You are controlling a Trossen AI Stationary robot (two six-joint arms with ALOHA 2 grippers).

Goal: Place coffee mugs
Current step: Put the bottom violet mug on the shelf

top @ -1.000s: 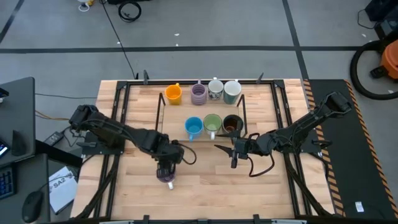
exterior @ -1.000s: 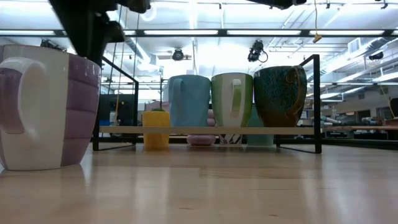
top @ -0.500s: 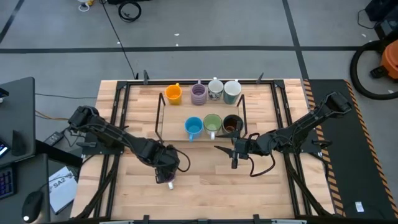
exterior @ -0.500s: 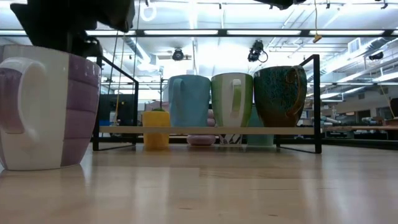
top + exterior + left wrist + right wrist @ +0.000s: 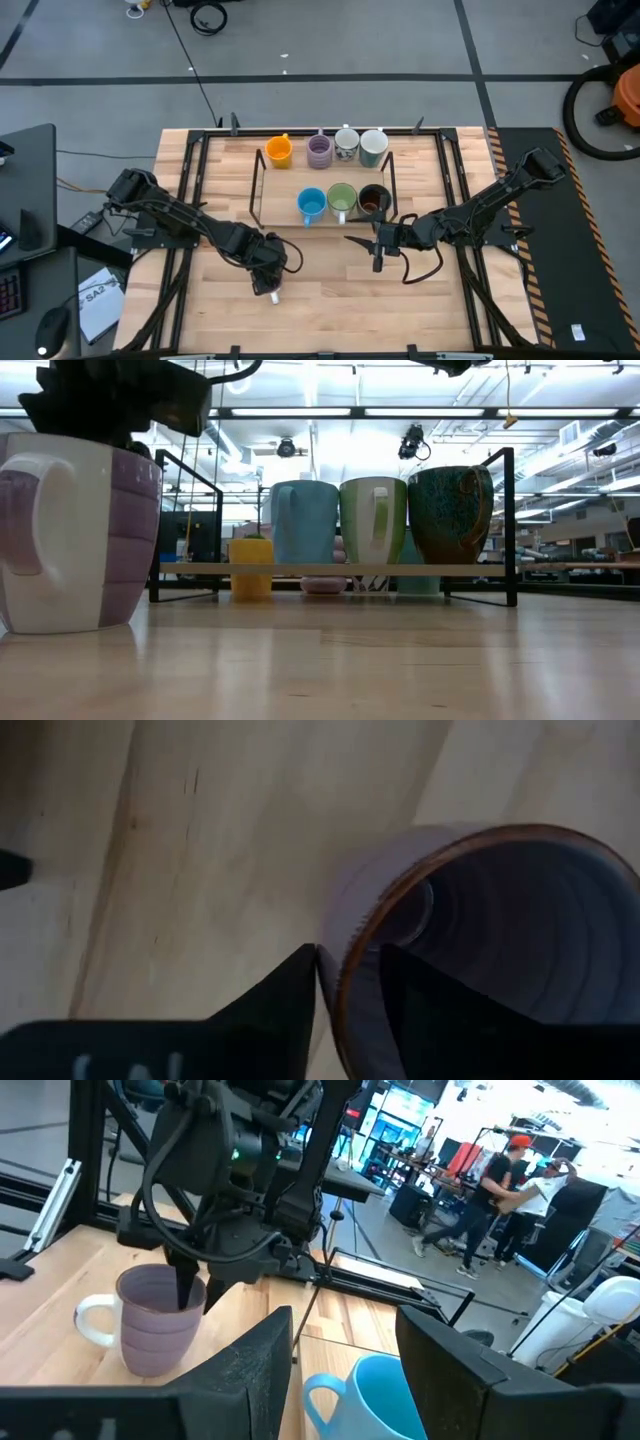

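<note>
Left tool (image 5: 345, 982) straddles the lavender mug's (image 5: 155, 1318) rim on the wooden table (image 5: 330, 310), not visibly clamped.

My left gripper (image 5: 348, 982) points down, jaws straddling a rim; my right gripper (image 5: 345, 1350) hovers level, jaws partly open.

Glossy, seemingly ceramic lavender mug (image 5: 80, 530), pale wood table (image 5: 330, 300)

My left end effector (image 5: 268, 268) is hiding most of the lavender ribbed ceramic mug (image 5: 273, 293) from above; the low view's edge is cropping that mug's white handle (image 5: 25, 510).
</note>
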